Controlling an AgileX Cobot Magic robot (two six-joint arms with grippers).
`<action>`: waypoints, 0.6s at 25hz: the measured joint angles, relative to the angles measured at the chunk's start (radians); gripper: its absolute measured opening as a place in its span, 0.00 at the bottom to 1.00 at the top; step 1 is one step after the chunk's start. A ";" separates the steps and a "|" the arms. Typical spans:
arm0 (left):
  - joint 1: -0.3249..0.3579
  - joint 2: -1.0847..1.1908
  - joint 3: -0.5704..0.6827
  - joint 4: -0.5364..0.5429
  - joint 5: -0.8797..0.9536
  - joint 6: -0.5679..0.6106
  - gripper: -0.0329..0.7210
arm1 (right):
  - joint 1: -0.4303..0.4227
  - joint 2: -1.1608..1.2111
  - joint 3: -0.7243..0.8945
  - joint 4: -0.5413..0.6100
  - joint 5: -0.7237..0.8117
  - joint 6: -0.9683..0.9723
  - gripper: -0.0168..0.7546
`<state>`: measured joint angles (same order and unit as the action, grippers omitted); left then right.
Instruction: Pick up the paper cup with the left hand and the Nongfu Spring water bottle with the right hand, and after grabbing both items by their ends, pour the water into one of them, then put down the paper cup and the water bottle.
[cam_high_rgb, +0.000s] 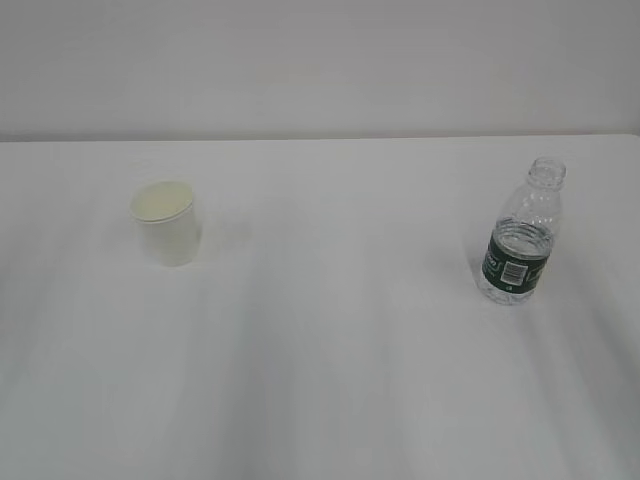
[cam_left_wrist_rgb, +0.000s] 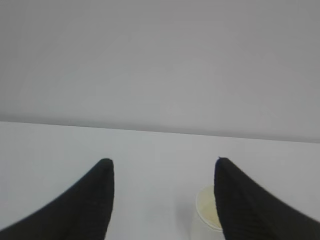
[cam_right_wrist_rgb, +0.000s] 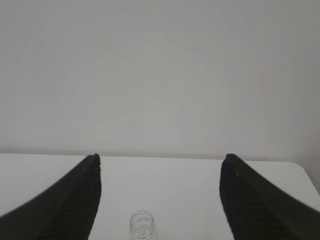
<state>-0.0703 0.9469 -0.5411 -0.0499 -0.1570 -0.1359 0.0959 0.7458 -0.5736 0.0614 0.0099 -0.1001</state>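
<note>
Both black grippers, left (cam_left_wrist_rgb: 162, 200) and right (cam_right_wrist_rgb: 160, 195), gape empty; each should centre on its target, small white paper cup (cam_high_rgb: 166, 222) and clear ribbed plastic bottle (cam_high_rgb: 522, 235), before closing.

Bare lab: white table (cam_high_rgb: 320, 380), blank wall (cam_high_rgb: 320, 60).

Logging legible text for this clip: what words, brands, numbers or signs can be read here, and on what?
None can be read.
Bottle: the dark green label carries pale print and a white barcode patch, all too small and blurred to read.
Cup: plain white, no print visible.
Both wrist views: no lettering on the fingers, table or wall.
</note>
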 joint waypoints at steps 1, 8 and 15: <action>0.000 0.008 0.026 -0.009 -0.038 0.000 0.64 | 0.000 0.004 0.017 0.002 -0.023 0.006 0.74; -0.024 0.020 0.118 0.001 -0.165 0.000 0.62 | 0.000 0.010 0.114 -0.021 -0.127 0.048 0.74; -0.098 0.115 0.122 0.037 -0.256 0.000 0.59 | 0.000 0.016 0.189 -0.135 -0.219 0.143 0.74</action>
<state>-0.1680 1.0624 -0.4192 -0.0125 -0.4130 -0.1359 0.0959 0.7619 -0.3848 -0.0735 -0.2087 0.0425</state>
